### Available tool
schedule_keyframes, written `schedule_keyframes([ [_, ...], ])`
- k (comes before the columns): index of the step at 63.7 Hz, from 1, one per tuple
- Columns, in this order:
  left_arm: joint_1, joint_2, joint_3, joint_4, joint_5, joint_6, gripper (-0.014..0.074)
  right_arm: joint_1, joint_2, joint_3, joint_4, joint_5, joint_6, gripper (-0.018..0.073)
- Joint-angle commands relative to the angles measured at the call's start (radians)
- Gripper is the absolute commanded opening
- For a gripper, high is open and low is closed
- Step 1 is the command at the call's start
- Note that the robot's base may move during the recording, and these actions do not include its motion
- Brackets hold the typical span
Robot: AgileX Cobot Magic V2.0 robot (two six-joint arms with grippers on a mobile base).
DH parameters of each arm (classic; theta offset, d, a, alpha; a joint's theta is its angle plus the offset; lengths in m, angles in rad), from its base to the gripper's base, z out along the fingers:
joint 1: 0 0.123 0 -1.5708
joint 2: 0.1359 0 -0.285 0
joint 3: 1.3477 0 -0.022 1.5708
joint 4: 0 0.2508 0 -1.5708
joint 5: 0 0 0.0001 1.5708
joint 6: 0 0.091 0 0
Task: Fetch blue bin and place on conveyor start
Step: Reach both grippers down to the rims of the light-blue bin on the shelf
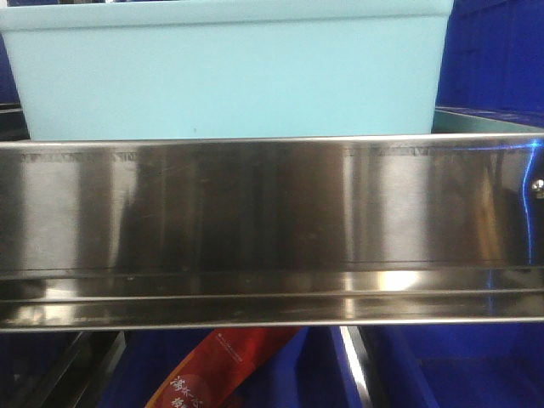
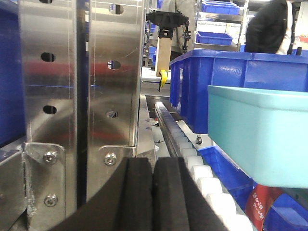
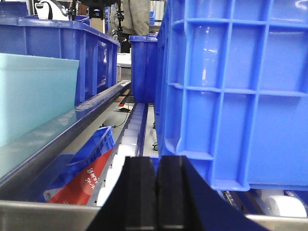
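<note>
The blue bin (image 1: 229, 72), a pale aqua tub, sits on a shelf just behind a shiny steel rail (image 1: 272, 229) in the front view. It shows at the right of the left wrist view as the blue bin (image 2: 262, 134), and at the left of the right wrist view as the blue bin (image 3: 36, 96). My left gripper (image 2: 153, 192) is shut, empty, and left of the bin. My right gripper (image 3: 157, 192) is shut on nothing, to the bin's right. The conveyor start is out of view.
Dark royal-blue crates (image 3: 236, 91) stand close on the right and behind the bin (image 2: 226, 82). White rollers (image 2: 202, 178) run along the rack. A steel upright (image 2: 82, 82) stands at the left. A red packet (image 1: 225, 370) lies in a lower crate. A person (image 2: 276, 26) stands far back.
</note>
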Motion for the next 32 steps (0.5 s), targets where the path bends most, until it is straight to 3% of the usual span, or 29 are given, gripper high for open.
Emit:
schedule_keyframes([
  [1, 0.002, -0.003, -0.001, 0.002, -0.022, -0.006, -0.0111, -0.006, -0.004, 0.0, 0.003, -0.01, -0.004, -0.0158],
  [32, 0.002, -0.003, -0.001, 0.002, -0.022, -0.006, -0.0111, -0.006, -0.004, 0.0, 0.003, -0.01, -0.004, -0.0158],
])
